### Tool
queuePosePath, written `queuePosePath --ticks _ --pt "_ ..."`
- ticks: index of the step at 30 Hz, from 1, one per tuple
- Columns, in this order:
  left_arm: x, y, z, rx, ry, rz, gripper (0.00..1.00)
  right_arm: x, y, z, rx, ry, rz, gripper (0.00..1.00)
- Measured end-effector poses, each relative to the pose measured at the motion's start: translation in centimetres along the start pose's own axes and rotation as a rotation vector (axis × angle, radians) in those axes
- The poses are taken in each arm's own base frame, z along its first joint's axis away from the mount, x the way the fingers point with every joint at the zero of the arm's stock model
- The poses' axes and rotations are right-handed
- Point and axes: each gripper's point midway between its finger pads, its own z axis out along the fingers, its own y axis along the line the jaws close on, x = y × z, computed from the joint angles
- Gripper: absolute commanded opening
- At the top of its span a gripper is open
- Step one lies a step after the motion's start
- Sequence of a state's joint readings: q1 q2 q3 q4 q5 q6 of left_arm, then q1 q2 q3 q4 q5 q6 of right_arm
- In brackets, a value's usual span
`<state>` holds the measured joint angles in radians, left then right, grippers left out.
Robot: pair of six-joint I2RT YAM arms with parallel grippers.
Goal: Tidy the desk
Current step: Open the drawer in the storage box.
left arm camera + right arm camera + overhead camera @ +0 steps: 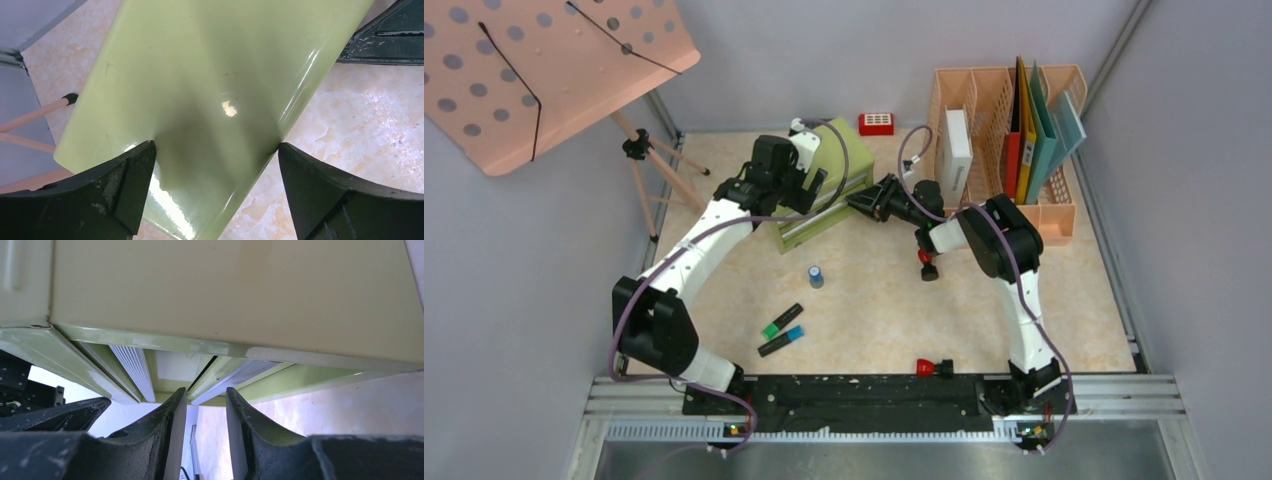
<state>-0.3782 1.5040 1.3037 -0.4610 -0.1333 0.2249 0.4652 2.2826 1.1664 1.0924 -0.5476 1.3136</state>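
**Worktop**: beige, marble-patterned, walled in grey. It carries everything below, with my two arm bases at its near rail.

**My left end effector**: jaws spread wide and gripping nothing. It hangs over the top of the green drawer cabinet, one fingertip above the lid and the other at its edge.

**My right end effector**: jaws a narrow way apart, with nothing visible between them. The tips are close up against the cabinet's front, just under a ribbed drawer lip.

**Green drawer cabinet**: at the back centre, standing askew to the walls.

**Red box**: against the back wall, just behind the cabinet.

**Peach organiser**: back right corner. It holds a white box and upright folders.

**Small blue cylinder**: upright in mid-worktop.

**Two markers**: a green-banded one and a blue-banded one, lying side by side, nearer than the cylinder.

**Small red item**: at the near rail; I cannot tell what it is.

**Peach perforated board**: on a tripod at the left wall.
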Motion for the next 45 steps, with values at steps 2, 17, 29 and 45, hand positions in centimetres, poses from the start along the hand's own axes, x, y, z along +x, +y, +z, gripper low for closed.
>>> queuePosePath --ticks 2,17,29,45 --pt "-0.1 0.0 0.1 0.003 -0.001 -0.004 0.96 0.0 0.0 0.0 0.001 -0.001 -0.001 0.34" --pt "-0.5 -0.2 0.4 0.014 -0.010 -0.012 0.96 -0.1 -1.3 -0.1 0.047 0.002 -0.044 0.35" --pt "-0.8 -0.4 0.7 0.026 -0.018 -0.012 0.96 -0.5 -1.1 0.2 0.045 -0.003 -0.011 0.35" --pt "-0.9 -0.5 0.8 0.032 -0.025 -0.015 0.96 -1.0 -1.7 0.4 0.076 -0.024 0.008 0.34"
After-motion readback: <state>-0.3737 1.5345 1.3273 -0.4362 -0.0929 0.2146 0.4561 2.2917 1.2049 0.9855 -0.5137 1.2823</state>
